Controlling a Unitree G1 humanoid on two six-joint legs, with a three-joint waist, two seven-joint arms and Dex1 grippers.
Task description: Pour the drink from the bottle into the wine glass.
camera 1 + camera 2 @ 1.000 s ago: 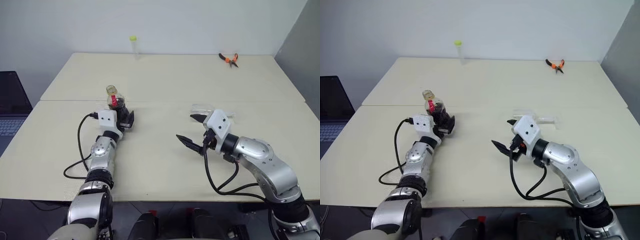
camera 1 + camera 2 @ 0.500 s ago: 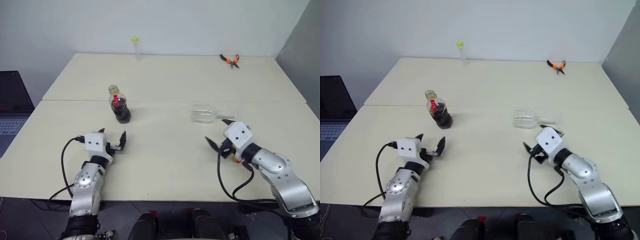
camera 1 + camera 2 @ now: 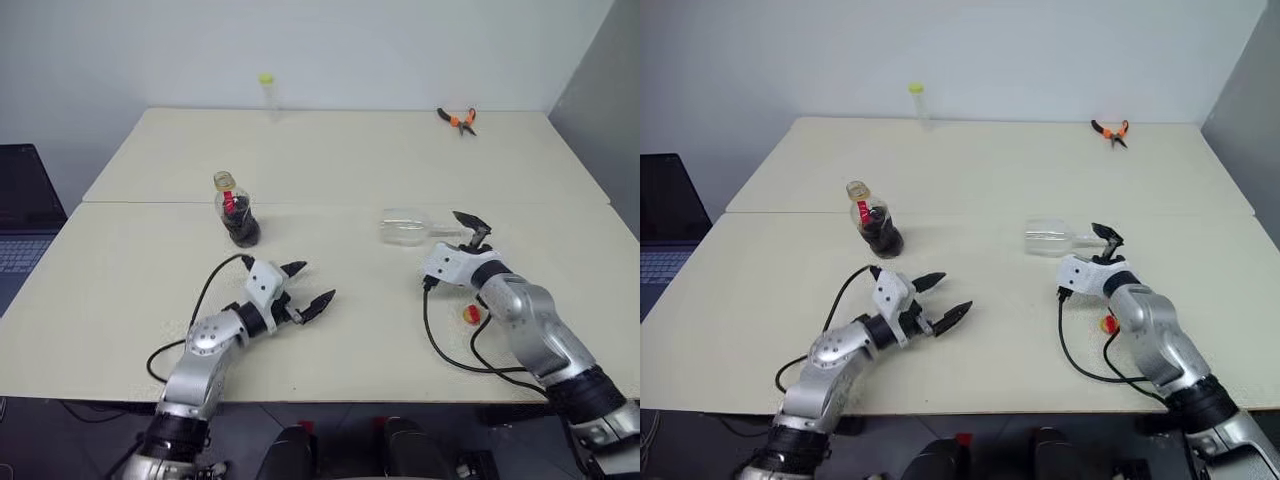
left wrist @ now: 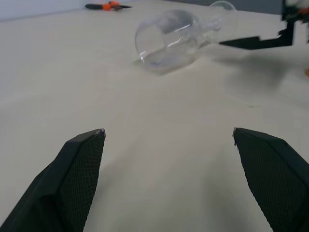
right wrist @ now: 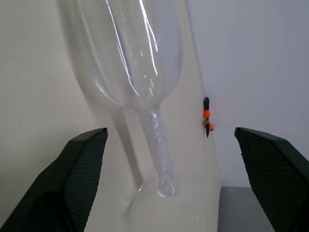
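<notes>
Bottle (image 3: 238, 211) upright, part-full dark drink (image 3: 243, 230); wine glass (image 3: 404, 227) toppled.

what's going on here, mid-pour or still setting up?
Still setting up. The wine glass lies on its side on the table, empty. The right gripper is open at its stem, nothing gripped. The bottle stands upright with dark drink in it, untouched; the left gripper is open, apart from it, pointing toward the glass. Nothing poured yet.
</notes>
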